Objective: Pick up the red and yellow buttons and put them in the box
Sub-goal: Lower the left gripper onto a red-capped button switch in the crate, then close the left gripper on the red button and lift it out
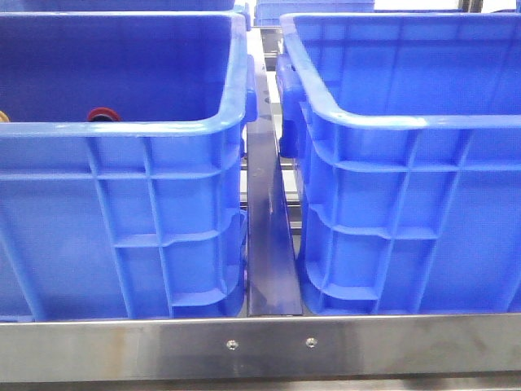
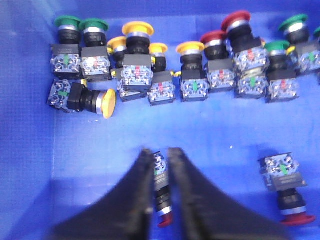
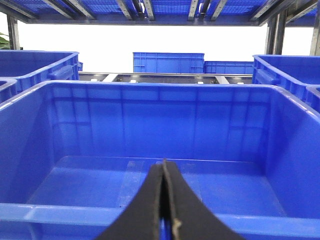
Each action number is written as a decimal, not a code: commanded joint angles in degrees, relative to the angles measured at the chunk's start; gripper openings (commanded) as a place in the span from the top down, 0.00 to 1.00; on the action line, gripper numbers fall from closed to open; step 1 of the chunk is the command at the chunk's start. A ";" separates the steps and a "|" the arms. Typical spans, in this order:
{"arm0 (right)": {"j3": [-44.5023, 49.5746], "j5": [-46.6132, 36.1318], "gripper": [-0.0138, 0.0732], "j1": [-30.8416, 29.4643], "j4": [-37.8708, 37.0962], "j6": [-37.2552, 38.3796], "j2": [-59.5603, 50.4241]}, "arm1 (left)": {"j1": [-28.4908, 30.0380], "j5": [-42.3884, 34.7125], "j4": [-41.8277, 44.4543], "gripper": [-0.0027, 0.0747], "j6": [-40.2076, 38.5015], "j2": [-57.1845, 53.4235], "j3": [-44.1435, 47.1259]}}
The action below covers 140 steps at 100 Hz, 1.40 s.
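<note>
In the left wrist view my left gripper [image 2: 159, 152] is inside a blue crate [image 2: 30, 150], slightly open above a red button [image 2: 161, 187] that is seen lengthwise between the fingers, red cap toward the wrist. A row of red [image 2: 235, 20], yellow [image 2: 137, 28] and green [image 2: 67, 21] buttons stands along the crate's far wall. One yellow button [image 2: 85, 97] lies on its side, and another red one [image 2: 287, 187] lies apart. My right gripper [image 3: 163, 165] is shut and empty over the near rim of an empty blue crate [image 3: 160, 87].
The front view shows two tall blue crates, left [image 1: 122, 130] and right [image 1: 391, 114], with a metal divider [image 1: 267, 236] between them and a steel rail [image 1: 260, 346] in front. A red cap [image 1: 103, 114] peeks over the left crate's rim. More crates stand behind.
</note>
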 commanded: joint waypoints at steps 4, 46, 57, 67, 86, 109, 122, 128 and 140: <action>-1.11 -4.44 0.92 -0.10 -0.50 -0.07 -1.20 | 0.04 -3.22 -0.45 0.57 0.34 -0.53 -2.15; -1.11 -4.44 0.92 -0.10 -0.50 -0.07 -1.20 | -1.99 -5.96 -6.44 0.23 0.42 1.45 -2.15; -1.11 -4.44 0.92 -0.10 -0.50 -0.07 -1.20 | -5.70 -10.28 -7.25 0.23 0.32 4.20 -2.15; -1.11 -4.44 0.92 -0.10 -0.50 -0.07 -1.20 | -8.92 -12.70 -9.42 0.23 0.32 7.80 -3.19; -1.11 -4.39 0.92 -0.10 -0.50 -0.07 -1.20 | -12.38 -13.37 -9.83 0.23 0.09 17.56 -8.94; -1.11 -4.31 0.92 -0.10 -0.50 -0.07 -1.20 | -12.38 -13.26 -9.83 0.23 -0.27 27.98 -15.47; -1.11 -4.31 0.92 -0.10 -0.50 -0.07 -1.20 | -12.38 -13.26 -9.98 0.23 -0.27 32.51 -18.75; -1.11 -4.31 0.92 -0.10 -0.50 -0.07 -1.20 | -12.38 -13.26 -10.07 0.23 -0.27 34.19 -20.09; -1.11 -4.31 0.92 -0.10 -0.50 -0.07 -1.20 | -12.38 -13.26 -10.20 0.23 -0.27 37.57 -22.11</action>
